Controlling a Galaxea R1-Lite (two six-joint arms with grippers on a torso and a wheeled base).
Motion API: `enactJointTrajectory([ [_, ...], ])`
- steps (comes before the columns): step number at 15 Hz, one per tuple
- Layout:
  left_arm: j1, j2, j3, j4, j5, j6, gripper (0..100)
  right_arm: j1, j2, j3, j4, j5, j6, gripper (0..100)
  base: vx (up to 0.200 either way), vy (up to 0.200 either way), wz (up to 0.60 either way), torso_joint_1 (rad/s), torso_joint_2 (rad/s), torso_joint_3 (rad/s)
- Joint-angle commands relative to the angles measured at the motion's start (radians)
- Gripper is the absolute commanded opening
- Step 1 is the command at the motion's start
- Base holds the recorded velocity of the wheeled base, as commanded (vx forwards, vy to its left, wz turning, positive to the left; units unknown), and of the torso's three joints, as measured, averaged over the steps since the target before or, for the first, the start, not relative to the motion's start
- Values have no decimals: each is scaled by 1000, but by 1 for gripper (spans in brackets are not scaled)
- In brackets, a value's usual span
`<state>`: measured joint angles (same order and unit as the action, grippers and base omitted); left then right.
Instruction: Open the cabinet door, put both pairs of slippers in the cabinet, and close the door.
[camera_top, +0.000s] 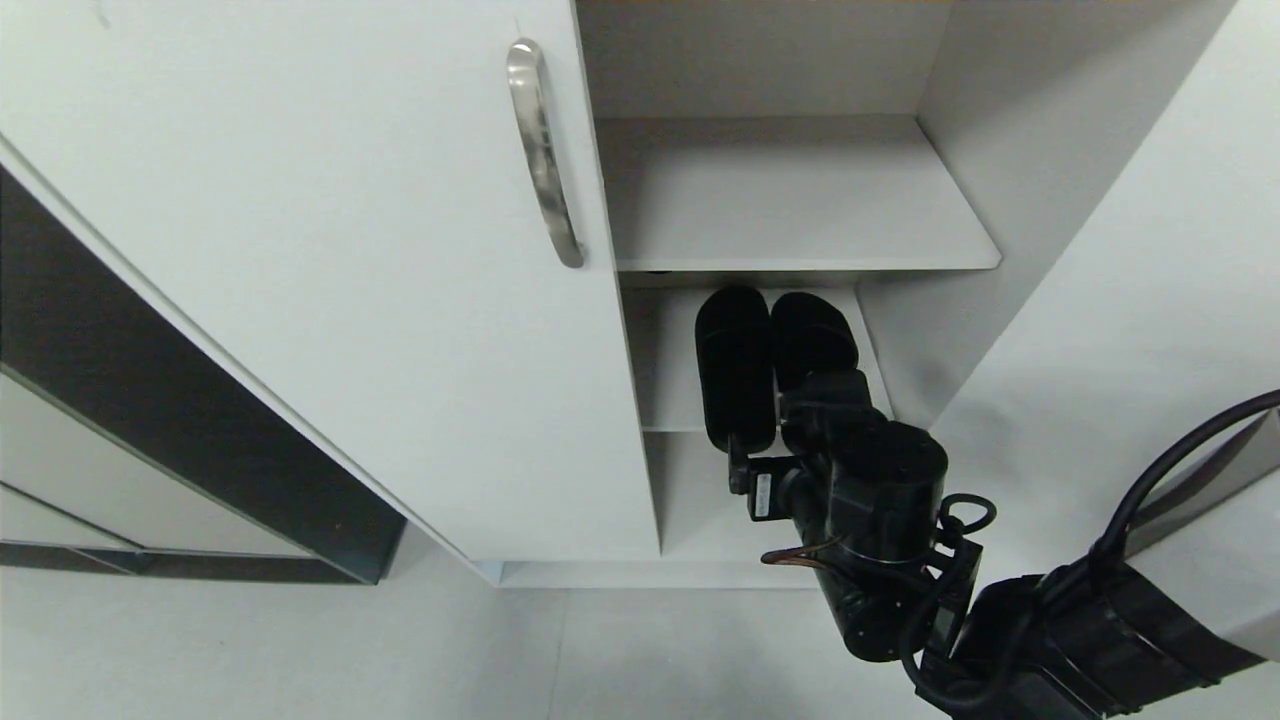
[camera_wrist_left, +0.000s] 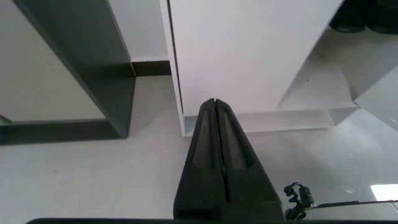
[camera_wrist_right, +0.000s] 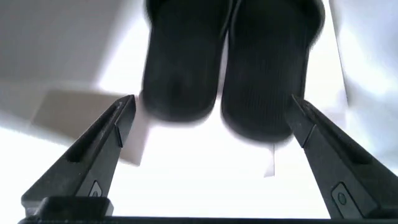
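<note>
**Status**

1. Cabinet: the tall white panel cabinet door (camera_top: 1150, 300) on the robot's right stands swung open. The neighbouring white closed door (camera_top: 300, 250), with its curved brushed-metal handle (camera_top: 543, 150), is flush with the cabinet front.
2. Stored item: one pair of black ribbed foam slippers (camera_top: 770, 360) lies side by side on the white middle shelf (camera_top: 660, 370), toes pointing inward. The heels are at the shelf's front edge, and the left slipper's heel appears to overhang it slightly. The white upper shelf (camera_top: 800, 200) carries nothing.
3. Right gripper (camera_wrist_right: 211, 102): positioned directly in front of the slippers' heel ends. Its jaws stand wide, one to each side of the pair, and grip nothing. Whether they touch the slippers cannot be determined.
4. Left gripper (camera_wrist_left: 214, 106): held above the pale grey floor (camera_wrist_left: 93, 168) in front of the cabinet base. Its jaws are pressed fully together with nothing between them.

**Progress assessment**

- Door opening: complete.
- First pair: judged placed and released on the middle shelf.
- Second pair: not in the cabinet. It has to be fetched and placed.
- Door closing: not yet done.

Judged overall, the task is roughly at its midpoint.
</note>
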<state>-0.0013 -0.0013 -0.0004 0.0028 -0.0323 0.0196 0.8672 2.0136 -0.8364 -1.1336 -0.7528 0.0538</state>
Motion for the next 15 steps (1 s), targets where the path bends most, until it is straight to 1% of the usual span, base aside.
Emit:
enactJointTrajectory([
  [1,0,1,0,0,0,0,0,1,-1,6,0,0,1,100,-200,0,0,2,7,2],
  [15,0,1,-1,0,0,0,0,-1,5,26,-9,1,0,100,0,0,0,0,0,0],
])
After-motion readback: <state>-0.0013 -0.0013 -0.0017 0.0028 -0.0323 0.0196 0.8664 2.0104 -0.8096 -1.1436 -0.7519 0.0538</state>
